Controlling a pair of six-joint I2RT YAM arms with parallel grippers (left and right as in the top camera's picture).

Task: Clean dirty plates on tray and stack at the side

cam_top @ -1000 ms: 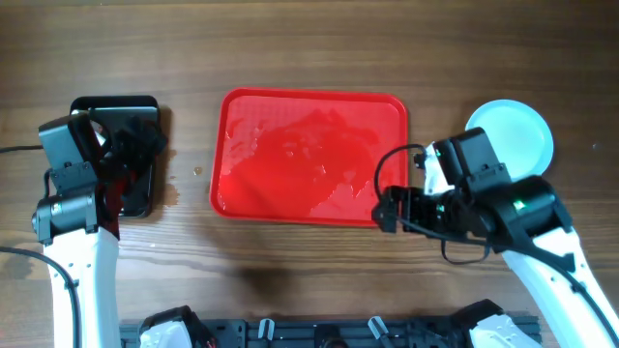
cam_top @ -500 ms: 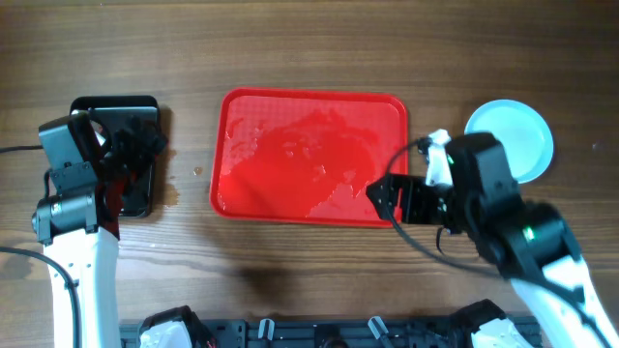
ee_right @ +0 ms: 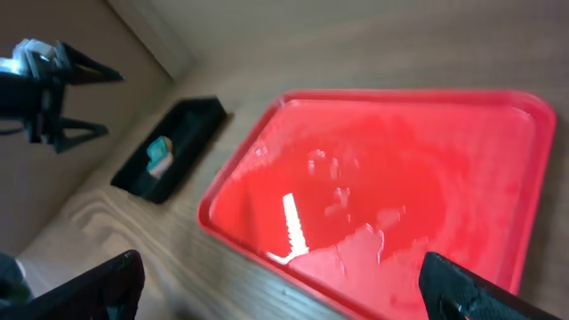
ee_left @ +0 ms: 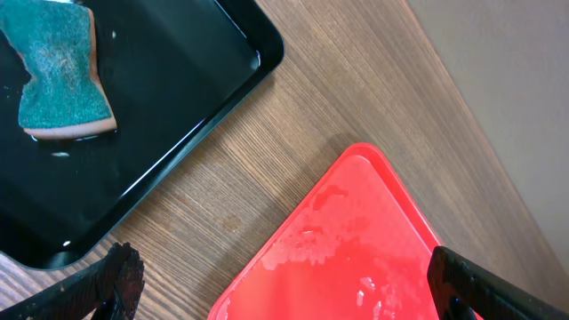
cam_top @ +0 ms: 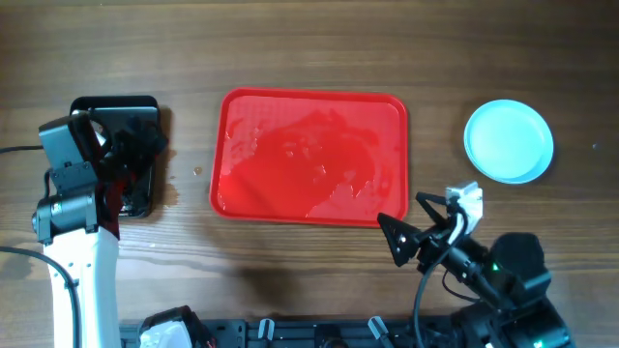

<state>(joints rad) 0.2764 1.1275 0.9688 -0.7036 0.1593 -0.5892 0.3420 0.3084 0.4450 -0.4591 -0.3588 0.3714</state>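
Note:
The red tray (cam_top: 309, 111) lies mid-table, wet and with no plate on it. Its surface also fills the right wrist view (ee_right: 382, 187), and one corner shows in the left wrist view (ee_left: 356, 240). The pale mint-blue plates (cam_top: 509, 140) sit on the wood to the tray's right as one round outline; how many are stacked I cannot tell. My right gripper (cam_top: 406, 217) hangs open and empty near the tray's front right corner (ee_right: 284, 293). My left gripper (cam_top: 135, 159) stands open and empty over the black tray (ee_left: 289, 298).
A glossy black tray (cam_top: 145, 108) at the far left holds a green sponge (ee_left: 58, 71); both show small in the right wrist view, tray (ee_right: 191, 120) and sponge (ee_right: 158, 151). A dark rail (cam_top: 338, 333) runs along the table's front edge.
My right arm has pulled back from beside the plates toward the table's front edge, uncovering them fully. The left arm has not moved.

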